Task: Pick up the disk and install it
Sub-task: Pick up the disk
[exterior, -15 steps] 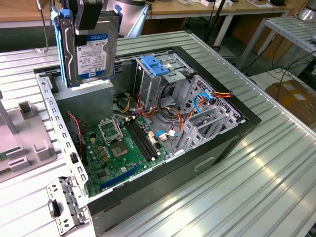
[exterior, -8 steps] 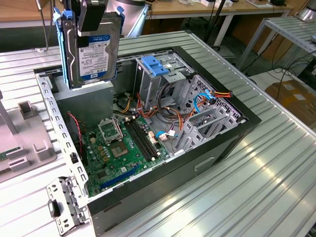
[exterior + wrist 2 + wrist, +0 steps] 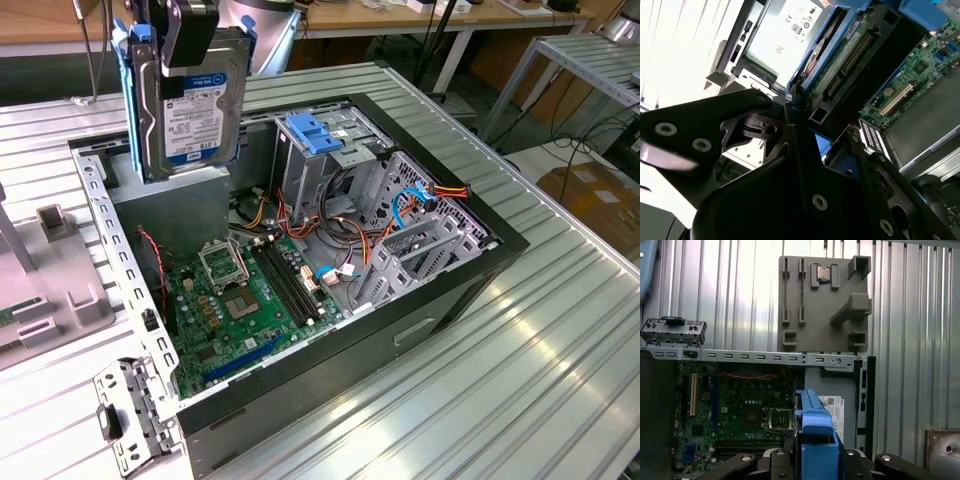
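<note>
Jaws, cropped by the exterior view's top edge, clench the disk (image 3: 195, 110) above the open case (image 3: 300, 395).

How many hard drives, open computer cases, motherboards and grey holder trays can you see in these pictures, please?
Hard drives: 1, the disk, clamped in the gripper above the case
Open computer cases: 1
Motherboards: 1
Grey holder trays: 1
Total: 4

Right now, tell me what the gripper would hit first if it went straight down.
Probably the grey power supply box under the held disk, next to the motherboard; depth is unclear.
</note>
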Controlling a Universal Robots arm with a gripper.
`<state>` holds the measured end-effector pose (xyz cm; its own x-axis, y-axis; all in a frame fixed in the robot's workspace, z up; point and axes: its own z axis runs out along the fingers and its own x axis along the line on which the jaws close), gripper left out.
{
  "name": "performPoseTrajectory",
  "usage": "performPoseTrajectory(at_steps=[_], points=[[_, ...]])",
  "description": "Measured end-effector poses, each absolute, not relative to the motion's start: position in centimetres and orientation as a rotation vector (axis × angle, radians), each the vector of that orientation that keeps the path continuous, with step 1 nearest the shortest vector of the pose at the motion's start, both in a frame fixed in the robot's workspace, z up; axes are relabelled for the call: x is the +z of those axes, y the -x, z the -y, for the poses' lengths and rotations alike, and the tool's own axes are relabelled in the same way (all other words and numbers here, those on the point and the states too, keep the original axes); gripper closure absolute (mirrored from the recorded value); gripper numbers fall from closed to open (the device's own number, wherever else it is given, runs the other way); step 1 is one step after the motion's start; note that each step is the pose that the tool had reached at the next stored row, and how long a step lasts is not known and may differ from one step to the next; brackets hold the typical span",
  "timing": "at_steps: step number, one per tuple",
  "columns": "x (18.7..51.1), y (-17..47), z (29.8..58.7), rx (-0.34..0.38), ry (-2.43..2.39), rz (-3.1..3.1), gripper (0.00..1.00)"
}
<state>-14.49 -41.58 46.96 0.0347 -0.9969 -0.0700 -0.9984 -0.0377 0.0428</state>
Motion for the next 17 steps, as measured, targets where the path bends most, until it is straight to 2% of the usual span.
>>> performPoseTrajectory(at_steps=[17], points=[[46.9, 14.1, 42.9, 0.125, 2.247, -2.167, 0.63]])
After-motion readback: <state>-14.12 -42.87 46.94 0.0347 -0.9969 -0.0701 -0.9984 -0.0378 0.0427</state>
